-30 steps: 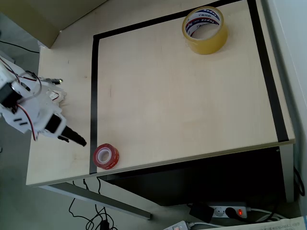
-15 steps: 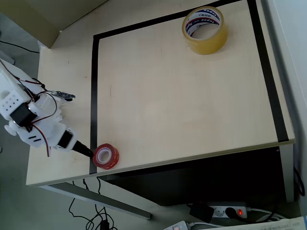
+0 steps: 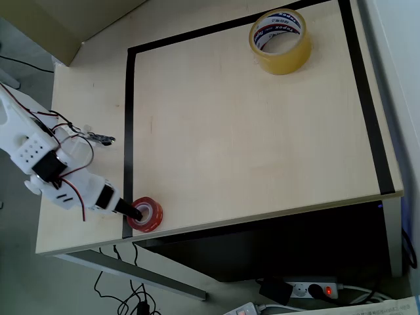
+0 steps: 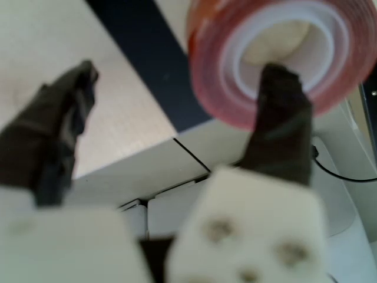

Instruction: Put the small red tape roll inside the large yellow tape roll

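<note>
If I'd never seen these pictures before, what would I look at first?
Probably the small red tape roll at the table's near edge, sitting on the black tape line, with the gripper open and one dark finger reaching over its hole. Then the large yellow tape roll, far off at the top corner.

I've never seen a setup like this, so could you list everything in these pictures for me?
small red tape roll: one, red, near table edge, on the black line
large yellow tape roll: one, amber, far corner of the marked area
black tape border: one, black, framing the table's work area
table: one, pale wood
power strip: one, white, on the floor below
arm: one, white, left in the overhead view
tool: one, dark fingers, open, one fingertip inside the red roll's hole
</note>
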Robot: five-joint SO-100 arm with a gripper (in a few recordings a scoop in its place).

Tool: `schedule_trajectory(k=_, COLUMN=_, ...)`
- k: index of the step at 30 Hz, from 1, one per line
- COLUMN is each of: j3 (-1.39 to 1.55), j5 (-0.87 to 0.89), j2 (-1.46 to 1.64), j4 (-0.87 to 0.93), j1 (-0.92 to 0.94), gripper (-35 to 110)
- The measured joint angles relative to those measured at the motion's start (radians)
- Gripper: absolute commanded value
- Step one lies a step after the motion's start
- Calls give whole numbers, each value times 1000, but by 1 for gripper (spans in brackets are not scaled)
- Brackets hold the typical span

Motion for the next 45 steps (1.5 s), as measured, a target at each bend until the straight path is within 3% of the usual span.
schedule_trajectory(k=7, j3=-23, j5=0, j2=-52, j4=-52, j1=-26, gripper=0)
schedule_trajectory(k=18, j3=-32, j5=0, j2=-48, j4=-71, j1=-26, gripper=0)
schedule_trajectory(k=24, j3=-26, j5=0, j2=167, j4=-55, j1=-87, gripper=0)
schedule_trajectory(k=34, j3=57, j5=95, j2=756, j4=-34, j1=-371, gripper=0)
schedule_trajectory(k=45, j3=-126, j5=184, j2=795, j4=-52, j1=-637, gripper=0)
